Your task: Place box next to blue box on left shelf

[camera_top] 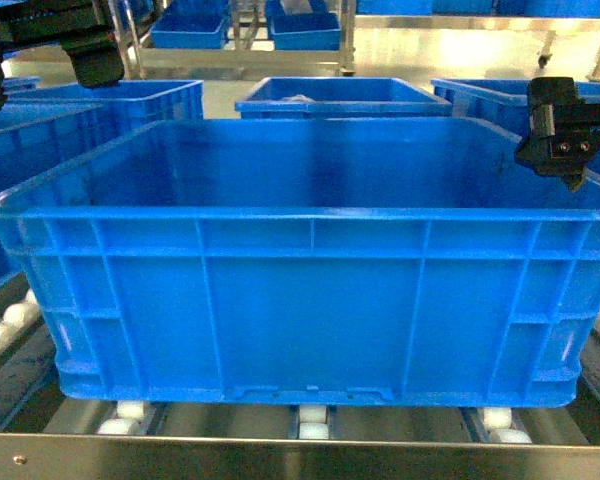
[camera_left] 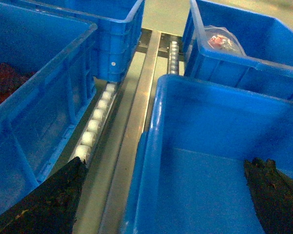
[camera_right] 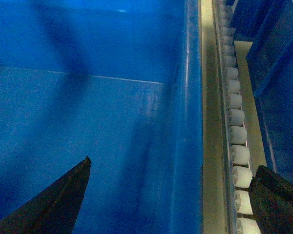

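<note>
The box sits on the left shelf, its base on the white rollers just behind the shiny front bar, so it can roll along the rails without being carried. In the left wrist view the left gripper has its fingers spread wide, one outside the box's left wall over the steel rail, the other over the inner floor; the rim runs between them, untouched. That straddle suits a grip or a push on the wall. The right gripper mirrors it: one finger hangs over the box's floor, the other over the roller rail outside the right wall, fingers apart and clamping nothing. Beyond the left fingers' outer side stands a neighbouring blue box, a roller rail and a steel strip between the two. The box is still at the front of the shelf, not yet pushed back to the blue box behind it, and the hold looks released.
</note>
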You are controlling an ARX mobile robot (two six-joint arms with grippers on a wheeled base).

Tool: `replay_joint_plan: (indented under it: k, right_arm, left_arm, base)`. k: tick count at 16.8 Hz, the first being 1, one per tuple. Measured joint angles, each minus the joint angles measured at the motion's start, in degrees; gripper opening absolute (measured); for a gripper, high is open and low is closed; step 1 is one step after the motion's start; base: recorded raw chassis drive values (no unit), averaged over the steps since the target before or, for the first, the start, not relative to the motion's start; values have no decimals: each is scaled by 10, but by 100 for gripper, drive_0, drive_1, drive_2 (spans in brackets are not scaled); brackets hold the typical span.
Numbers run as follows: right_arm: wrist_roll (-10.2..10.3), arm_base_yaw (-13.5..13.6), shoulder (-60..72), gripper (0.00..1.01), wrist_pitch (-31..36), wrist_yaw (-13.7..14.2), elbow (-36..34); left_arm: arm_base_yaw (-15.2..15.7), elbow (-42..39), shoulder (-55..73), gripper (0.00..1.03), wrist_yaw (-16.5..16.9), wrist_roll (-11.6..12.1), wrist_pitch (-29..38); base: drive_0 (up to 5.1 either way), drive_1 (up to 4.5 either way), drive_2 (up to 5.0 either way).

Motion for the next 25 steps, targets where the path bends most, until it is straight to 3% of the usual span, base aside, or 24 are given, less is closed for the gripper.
replay_joint_plan:
  k: [1, 2, 3, 4, 6, 8, 9, 10, 11, 12, 13, 15, 17, 18, 25]
  right_arm:
    - [-2, 1, 0, 97, 38, 8, -10]
    - [-6, 3, 0, 86, 221, 48, -73]
    - [-9, -3, -20, 74, 361, 56, -161]
    - [-13, -12, -44, 61, 459, 53, -235]
    - [-14, -24, -116, 35, 551, 49, -312]
    - [-14, -31, -168, 9, 555, 35, -383]
    - [-16, -36, -187, 1, 550, 31, -413]
    - [-16, -42, -217, 1, 547, 26, -436]
    - [-16, -73, -262, 1, 541, -3, -461]
    - [-16, -78, -295, 1, 525, -5, -487]
    - [-16, -76, -324, 1, 509, -7, -504]
    - [-16, -75, -341, 1, 541, -7, -533]
    - [-16, -75, -374, 1, 499, -7, -556]
    - [-16, -75, -400, 1, 485, -7, -562]
    - [-16, -75, -601, 1, 319, -7, -580]
  left_arm:
    - [1, -17, 2, 95, 6, 11, 58]
    - [7, -68, -5, 84, 26, 51, 179]
    - [12, -144, -30, 72, 36, 89, 269]
    - [23, -204, -59, 59, 40, 108, 326]
    - [37, -283, -124, 34, 49, 123, 367]
    - [43, -356, -171, 8, 64, 125, 374]
    - [49, -384, -195, 2, 66, 125, 374]
    - [54, -407, -224, 2, 69, 125, 374]
    - [84, -436, -263, 2, 101, 125, 368]
    - [90, -461, -294, 2, 101, 125, 356]
    - [88, -479, -324, 2, 104, 125, 343]
    - [87, -499, -367, 2, 105, 125, 322]
    - [87, -515, -403, 2, 104, 125, 307]
    - [87, -533, -400, 2, 104, 125, 344]
    - [87, -558, -582, 2, 104, 125, 173]
  base:
    - [0, 0, 0]
    - [0, 0, 0]
    - [0, 0, 0]
    - [0, 0, 0]
    - [0, 0, 0]
    - [0, 0, 0]
    - [0, 0, 0]
    - [0, 0, 0]
    - [0, 0, 0]
    - [0, 0, 0]
    - [0, 0, 0]
    - [0, 0, 0]
    - [0, 0, 0]
    - [0, 0, 0]
    - [0, 0, 0]
